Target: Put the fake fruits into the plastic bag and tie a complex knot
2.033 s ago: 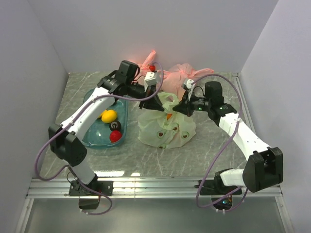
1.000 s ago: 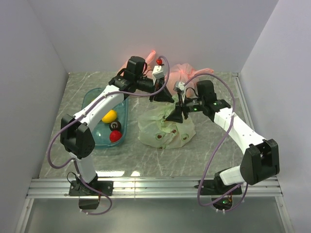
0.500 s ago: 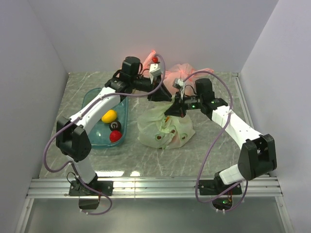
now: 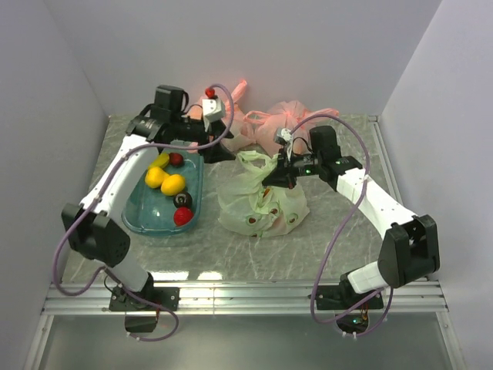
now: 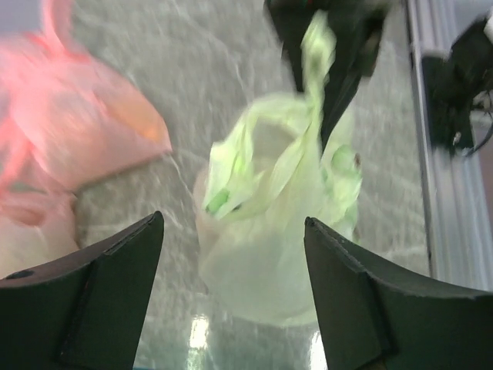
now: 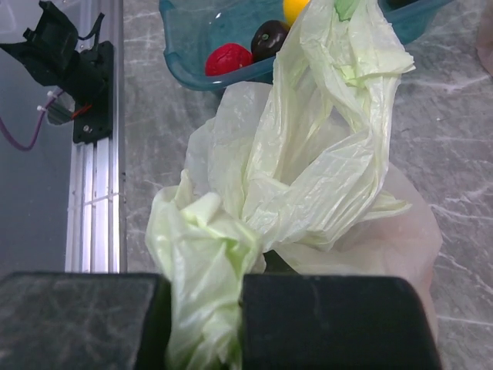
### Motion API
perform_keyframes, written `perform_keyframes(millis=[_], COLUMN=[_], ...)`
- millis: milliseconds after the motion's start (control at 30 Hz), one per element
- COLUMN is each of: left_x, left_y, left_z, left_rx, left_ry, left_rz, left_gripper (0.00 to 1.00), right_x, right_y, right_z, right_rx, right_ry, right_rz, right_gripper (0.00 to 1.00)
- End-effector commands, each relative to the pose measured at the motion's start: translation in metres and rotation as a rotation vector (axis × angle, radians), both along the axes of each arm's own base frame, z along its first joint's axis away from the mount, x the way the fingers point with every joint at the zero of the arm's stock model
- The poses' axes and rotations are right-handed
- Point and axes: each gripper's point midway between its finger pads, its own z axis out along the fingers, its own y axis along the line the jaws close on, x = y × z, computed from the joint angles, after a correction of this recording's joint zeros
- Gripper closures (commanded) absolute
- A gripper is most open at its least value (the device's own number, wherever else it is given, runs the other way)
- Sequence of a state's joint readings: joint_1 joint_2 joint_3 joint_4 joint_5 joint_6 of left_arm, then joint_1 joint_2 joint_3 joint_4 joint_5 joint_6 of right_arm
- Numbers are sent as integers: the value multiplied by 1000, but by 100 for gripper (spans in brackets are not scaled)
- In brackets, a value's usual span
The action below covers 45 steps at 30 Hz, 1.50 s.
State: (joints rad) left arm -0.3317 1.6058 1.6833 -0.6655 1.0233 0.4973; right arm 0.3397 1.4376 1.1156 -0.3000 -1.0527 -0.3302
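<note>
Pinching the plastic bag (image 6: 308, 177) from above, right claw (image 6: 204, 285) clamps tight; left claw (image 5: 233, 223) gapes nearby.

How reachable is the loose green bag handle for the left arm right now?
Probably yes. The left end effector hangs open facing the loose handle, with nothing between them. The right end effector pinches the other handle on the far side.

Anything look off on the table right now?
Yes: several fake fruits sit in the teal bin, not the plastic bag beside it, while the right gripper pinches one twisted handle; the other handle loop flops loose.
</note>
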Motion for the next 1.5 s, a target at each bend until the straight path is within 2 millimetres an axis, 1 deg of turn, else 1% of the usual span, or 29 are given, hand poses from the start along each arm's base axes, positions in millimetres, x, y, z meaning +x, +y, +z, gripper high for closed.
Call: perform_keyframes(millis=[0,167,200,233,367,500,567,600,667,700,800,833,900,933,967,1000,1033,1067,1100,1133,1167,1200,1233,1267,1300,1333,1367,1400,1467], left_x=[4,12,10,10,4,-1,-12,-12,-20,-20,-23,-27,-28,-34,-36,-48,-55,-67,-76,-76,-91,-104,-106,-115,-121,-116,-120,-116,-95], left_y=[3,-10,-15,-17,-30,-34,-34,-33,-30,-30,-20,-17,-15,-13,-13,-14,-16,-25,-28,-37,-51,-56,-60,-77,-81,-86,-97,-100,-107], left_z=[-31,-36,-32,-38,-41,-46,-51,-51,-52,-47,-39,-29,-22,-10,-5,-8,3,2,-19,-9,-16,-43,-51,-54,-74,-89,-99,-109,-145], left_rx=[95,95,89,96,96,87,102,108,119,121,131,126,124,107,91,69,36,26,50,3,11,35,43,29,54,72,80,94,139], left_ry=[-46,-86,-99,-93,-114,-141,-128,-160,-125,-137,-86,-85,-17,1,39,172,170,220,421,389,443,595,598,579,638,643,647,676,697], left_rz=[-57,-135,-160,-179,-238,-273,-306,-325,-341,-341,-305,-287,-218,-185,-154,-128,-123,-128,-35,-3,0,52,107,91,128,178,174,215,332], left_gripper=[21,23,25,25,26,29,37,48,62,76,100,100,100,100,100,100,99,100,100,100,100,100,100,100,100,100,100,100,100], right_x=[-1,-5,-4,-5,-3,-3,-3,-2,-1,2,9,16,21,29,30,37,43,43,48,50,51,52,57,58,58,61,60,61,56], right_y=[1,0,0,0,1,2,2,1,1,0,-3,-2,-6,-4,-4,-8,-9,-8,-11,-11,-10,-12,-14,-16,-18,-20,-21,-21,-18], right_z=[35,31,32,30,29,30,29,29,27,26,17,20,15,18,21,16,19,25,21,25,27,28,28,34,34,35,40,42,51], right_rx=[31,10,7,2,-8,-10,-12,-15,-22,-27,-53,-43,-54,-42,-21,-28,-11,25,27,44,64,72,75,95,100,111,134,144,185], right_ry=[-148,-153,-167,-160,-165,-166,-162,-159,-154,-153,-92,-102,-19,-16,73,102,108,182,203,216,262,276,274,289,292,288,307,317,332], right_rz=[54,82,89,91,106,116,118,114,105,93,13,-21,-107,-149,-222,-295,-338,-400,-459,-494,-536,-566,-618,-657,-684,-717,-737,-748,-735], right_gripper=[100,100,100,100,100,100,100,100,100,100,100,100,100,100,100,100,100,100,100,100,100,100,100,100,100,100,100,100,100])
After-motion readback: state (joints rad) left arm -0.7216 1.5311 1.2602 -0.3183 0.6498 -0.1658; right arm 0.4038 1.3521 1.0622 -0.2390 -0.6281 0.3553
